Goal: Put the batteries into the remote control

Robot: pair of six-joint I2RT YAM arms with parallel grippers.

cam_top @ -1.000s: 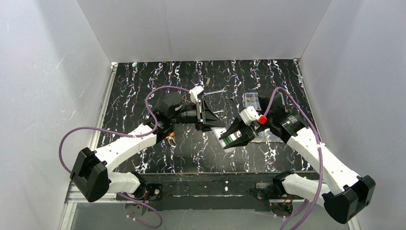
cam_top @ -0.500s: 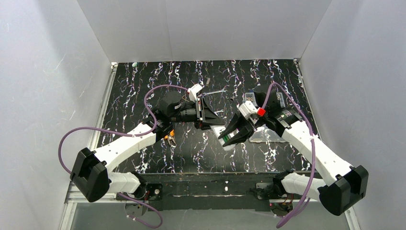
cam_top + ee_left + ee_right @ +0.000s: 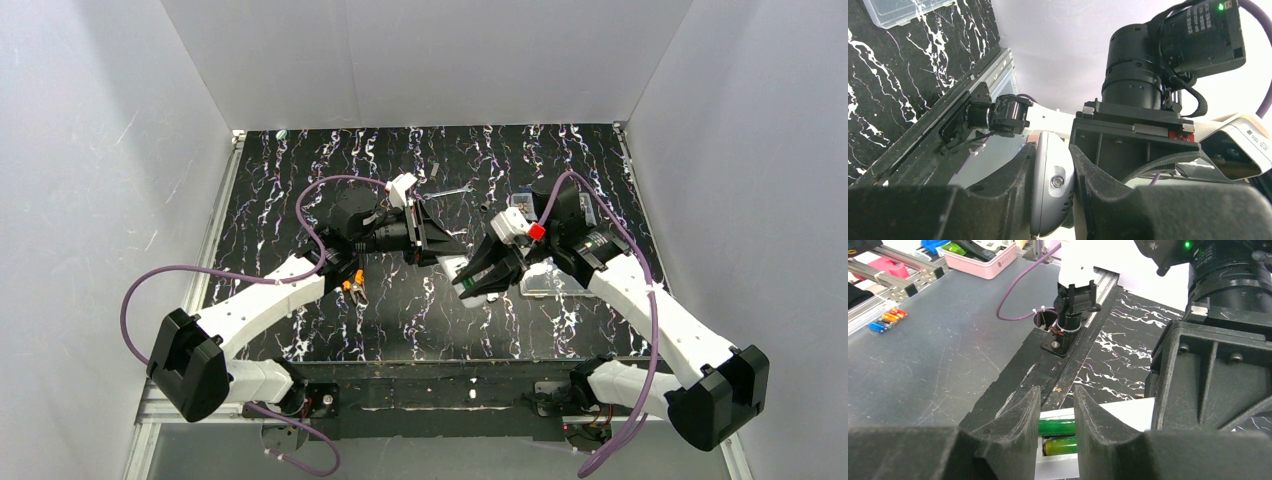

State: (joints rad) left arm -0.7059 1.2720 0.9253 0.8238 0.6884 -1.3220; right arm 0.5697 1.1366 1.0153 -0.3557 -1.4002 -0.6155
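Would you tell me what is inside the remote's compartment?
Two green batteries lie side by side in the remote; the fingers of the right gripper cover their ends and any contacts.

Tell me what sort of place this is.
Probably a robotics lab test cell. A left arm and right arm are bolted to a marbled table boxed in by white walls. A workbench with a pink tray stands outside.
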